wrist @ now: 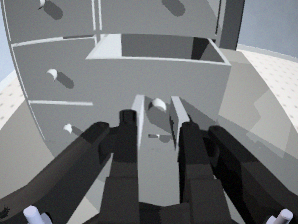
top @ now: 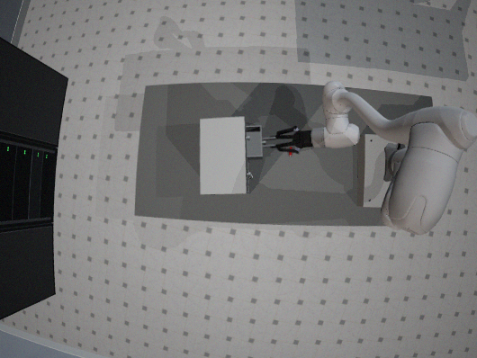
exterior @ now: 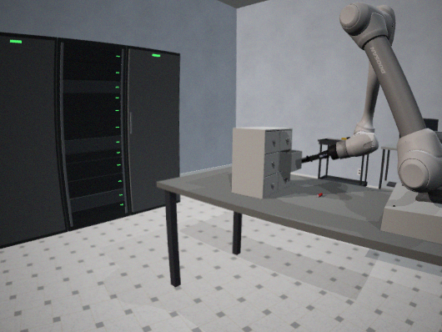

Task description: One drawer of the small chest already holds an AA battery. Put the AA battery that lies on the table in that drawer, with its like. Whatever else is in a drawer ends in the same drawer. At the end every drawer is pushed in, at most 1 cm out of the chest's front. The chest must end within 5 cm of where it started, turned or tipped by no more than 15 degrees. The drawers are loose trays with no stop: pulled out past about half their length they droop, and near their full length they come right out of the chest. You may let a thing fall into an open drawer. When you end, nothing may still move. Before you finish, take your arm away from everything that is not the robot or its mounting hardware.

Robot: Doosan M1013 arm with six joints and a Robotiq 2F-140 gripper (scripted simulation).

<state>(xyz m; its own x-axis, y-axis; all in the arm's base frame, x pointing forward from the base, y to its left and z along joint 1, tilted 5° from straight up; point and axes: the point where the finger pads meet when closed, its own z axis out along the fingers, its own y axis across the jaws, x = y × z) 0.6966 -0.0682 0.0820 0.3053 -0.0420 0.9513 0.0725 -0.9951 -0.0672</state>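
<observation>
The small grey chest (top: 222, 155) stands on the table, also seen in the side view (exterior: 256, 160). One drawer (top: 254, 141) of its middle row is pulled part way out; the wrist view shows its open top (wrist: 160, 50), and I cannot tell what lies inside. My gripper (top: 266, 141) reaches level at the drawer's front. Its fingers stand slightly parted on either side of the drawer's knob (wrist: 158, 104), with small gaps, not gripping it. The battery (top: 290, 154), a small red thing, lies on the table under my wrist, and shows in the side view (exterior: 319, 194).
The other drawers (wrist: 56, 76) look pushed in, each with a small knob. The arm's pedestal (top: 373, 171) stands at the table's right end. Dark server racks (exterior: 83, 133) stand away from the table. The table edge runs just in front of the chest (exterior: 200, 189).
</observation>
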